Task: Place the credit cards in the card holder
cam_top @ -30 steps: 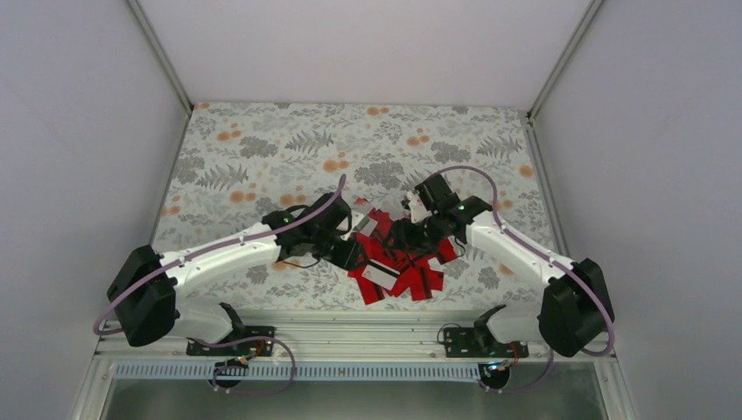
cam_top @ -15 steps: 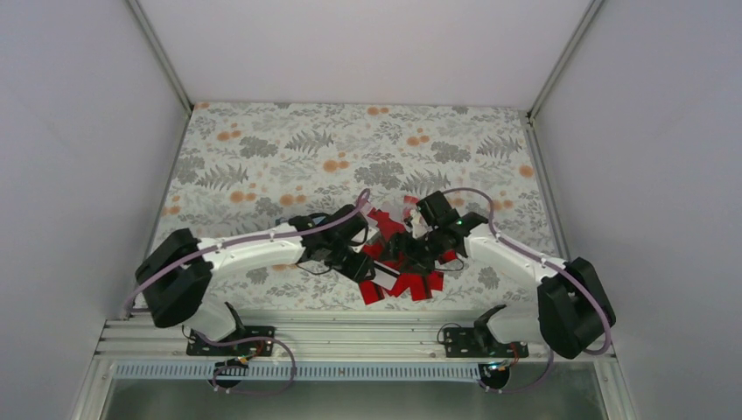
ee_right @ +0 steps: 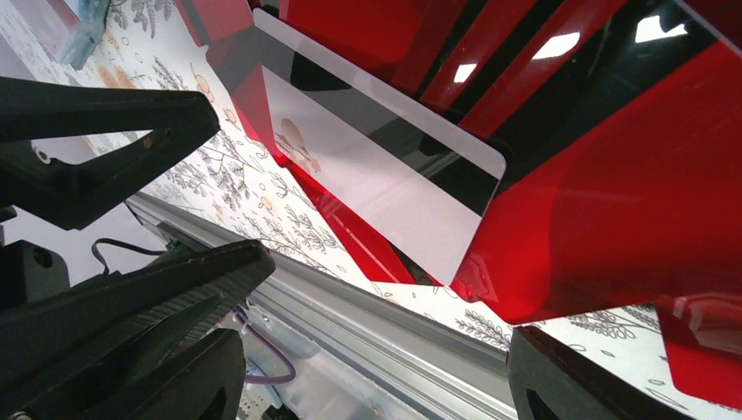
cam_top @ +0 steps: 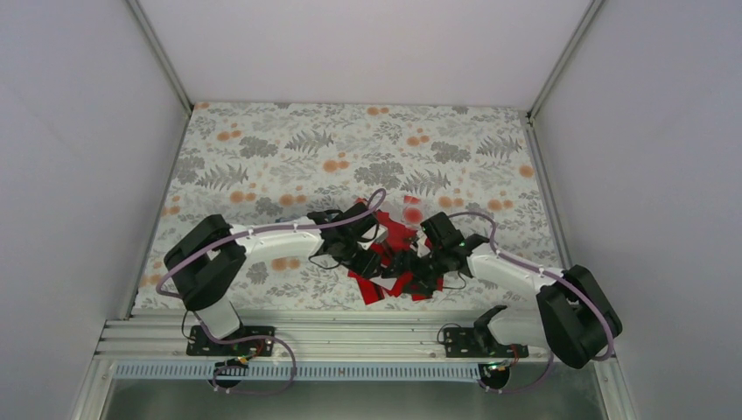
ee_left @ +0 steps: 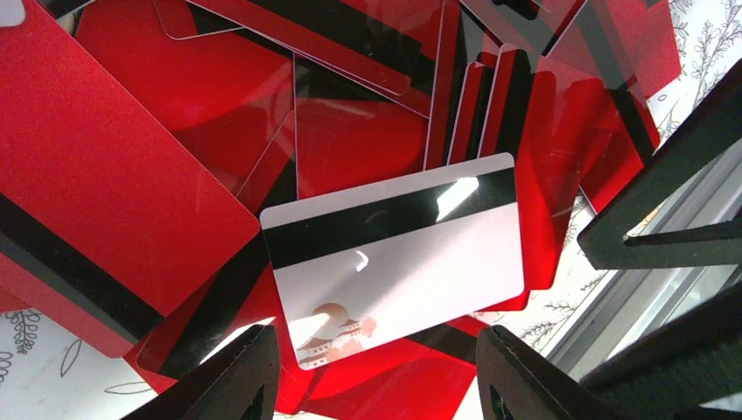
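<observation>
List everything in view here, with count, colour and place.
thin red rectangular plastic cards: many, red, some black-striped, overlapping pile at the cloth's front centre
white rectangular card with black stripe: one, white, on top of the red pile
pale teal object: one, only a corner visible beside the pile; possibly the card holder
floral-print tablecloth: one, white with grey and orange, under everything
left gripper: one, black, open over the white card
right gripper: one, black, open at the pile's near edge

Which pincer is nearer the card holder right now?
Left, probably. The right wrist view shows the holder in its far corner, just beyond a finger of the left pincer; the right pincer hangs over the cards, farther off.
</observation>
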### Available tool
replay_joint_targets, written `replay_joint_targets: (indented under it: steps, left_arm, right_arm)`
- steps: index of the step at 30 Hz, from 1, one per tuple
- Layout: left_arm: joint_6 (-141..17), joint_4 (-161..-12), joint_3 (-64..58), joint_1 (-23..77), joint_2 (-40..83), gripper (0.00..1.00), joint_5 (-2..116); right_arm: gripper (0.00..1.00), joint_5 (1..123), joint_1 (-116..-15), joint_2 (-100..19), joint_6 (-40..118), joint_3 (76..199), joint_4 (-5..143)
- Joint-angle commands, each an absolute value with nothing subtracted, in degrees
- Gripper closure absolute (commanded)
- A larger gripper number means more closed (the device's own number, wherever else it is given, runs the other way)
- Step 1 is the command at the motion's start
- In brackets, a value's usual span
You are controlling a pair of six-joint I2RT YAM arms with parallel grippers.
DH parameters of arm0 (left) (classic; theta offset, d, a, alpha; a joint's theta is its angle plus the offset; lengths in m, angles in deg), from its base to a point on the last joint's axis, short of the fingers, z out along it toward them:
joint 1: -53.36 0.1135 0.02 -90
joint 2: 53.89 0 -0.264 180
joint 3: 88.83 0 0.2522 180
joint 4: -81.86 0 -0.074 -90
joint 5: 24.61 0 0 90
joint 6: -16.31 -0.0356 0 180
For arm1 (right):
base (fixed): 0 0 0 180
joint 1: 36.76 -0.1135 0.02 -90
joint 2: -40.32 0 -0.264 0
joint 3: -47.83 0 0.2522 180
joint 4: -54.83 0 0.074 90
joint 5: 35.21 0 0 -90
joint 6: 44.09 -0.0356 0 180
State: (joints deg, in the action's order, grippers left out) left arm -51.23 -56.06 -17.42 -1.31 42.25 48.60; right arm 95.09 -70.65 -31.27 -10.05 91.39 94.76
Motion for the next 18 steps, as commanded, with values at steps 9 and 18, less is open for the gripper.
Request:
replay_joint_targets:
  steps: [9,18]
  left_arm:
    - [-54.22,-60.42,-16.22,0.3,45.59,0.45,45.27]
    - [-54.7,-60.7,-16.73,0.57,47.87,0.46,44.21]
  right_arm:
    - [0.31,94.14,-71.76,-31.5,-13.57,87.41,83.55]
    - [0.36,93.37,-71.83,-33.16,-13.22,84.8,78.95]
